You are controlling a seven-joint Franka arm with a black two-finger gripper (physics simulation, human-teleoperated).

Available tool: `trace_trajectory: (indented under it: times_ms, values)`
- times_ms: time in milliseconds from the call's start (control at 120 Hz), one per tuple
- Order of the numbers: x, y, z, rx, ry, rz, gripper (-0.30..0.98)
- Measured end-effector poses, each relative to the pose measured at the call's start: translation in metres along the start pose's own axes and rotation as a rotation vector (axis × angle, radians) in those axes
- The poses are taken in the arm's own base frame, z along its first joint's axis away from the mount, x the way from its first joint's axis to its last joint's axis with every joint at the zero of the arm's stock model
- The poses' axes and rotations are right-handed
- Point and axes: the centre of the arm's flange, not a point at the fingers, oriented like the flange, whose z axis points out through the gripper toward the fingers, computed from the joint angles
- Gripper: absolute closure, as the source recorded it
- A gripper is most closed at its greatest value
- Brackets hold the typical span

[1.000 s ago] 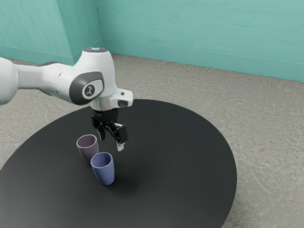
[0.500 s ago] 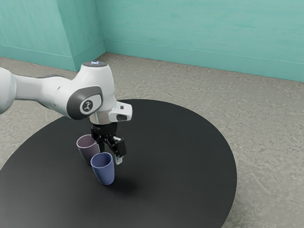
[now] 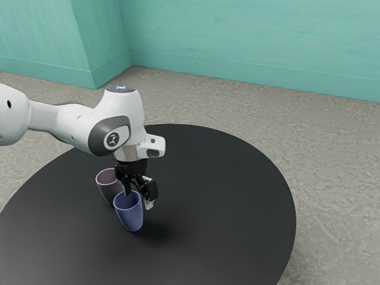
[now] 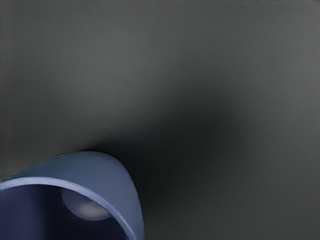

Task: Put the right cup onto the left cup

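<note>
- Hanging by the rim of the blue cup (image 3: 129, 219), the claw (image 3: 139, 198) is spread.
- Near that cup, the mauve cup (image 3: 107, 189) stands on the desk (image 3: 231, 208).

The gripper (image 3: 138, 198) is black and angular, with a pale tip on the fingers (image 3: 149, 204). Above the fingers, the wrist collar (image 3: 126, 154) is light grey. Beside it, a white, blocky housing (image 3: 155, 144) carries a small dark square and a larger dark, rounded window. Higher above the fingers, the white, smooth wrist shell (image 3: 129, 107) bears a dark-grey surround with a pale round disc, marked in dark. Its grey top cap (image 3: 121, 88) shows a blue-white mark. Farthest from the fingers, the bulbous white arm section (image 3: 12, 122) has a small black oval.
</note>
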Motion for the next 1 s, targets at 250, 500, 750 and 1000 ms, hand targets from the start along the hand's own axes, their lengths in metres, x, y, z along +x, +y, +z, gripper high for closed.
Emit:
trace_trajectory:
  times_ms: [250,500,750,1000]
  values:
    - [-0.014,-0.002,0.002,0.001,0.002,-0.007,0.00]
    - [-0.012,-0.003,0.017,0.000,-0.012,-0.010,0.00]
    - [-0.007,0.001,0.035,0.000,-0.031,-0.002,0.00]
    - [-0.004,-0.002,0.045,-0.001,-0.036,-0.010,0.11]
